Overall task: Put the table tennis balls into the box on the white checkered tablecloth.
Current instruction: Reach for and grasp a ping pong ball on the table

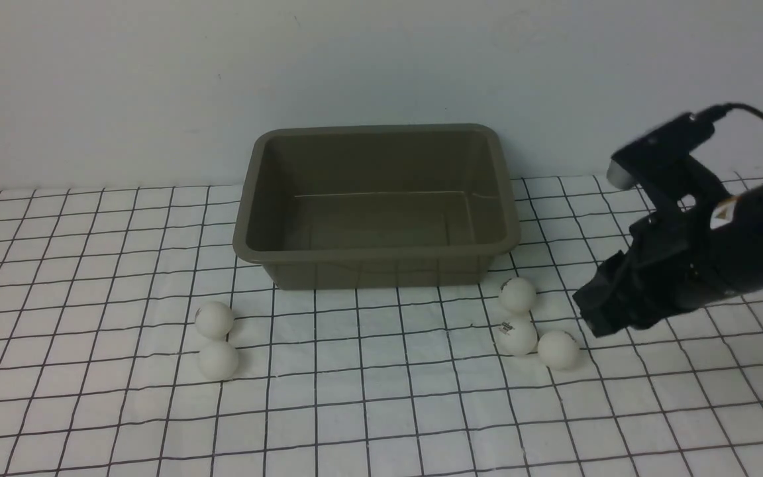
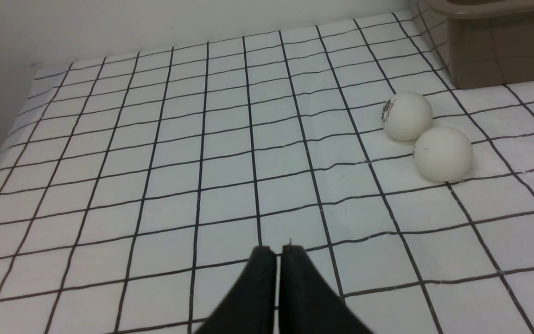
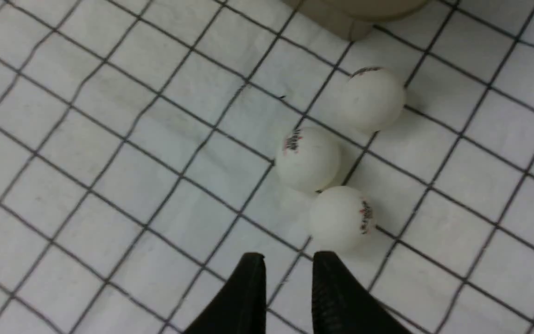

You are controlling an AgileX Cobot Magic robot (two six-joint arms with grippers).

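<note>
Nearest table tennis ball [image 3: 341,218] just ahead of the right tool [image 3: 289,256].

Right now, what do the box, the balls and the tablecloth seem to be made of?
Box: likely moulded plastic, olive-brown, faintly glossy; rounded corners, flared rim. Table tennis balls: probably thin plastic, matte white, dark printed logos on some. Tablecloth: seemingly woven fabric, matte; wrinkles bend its black grid lines.
</note>
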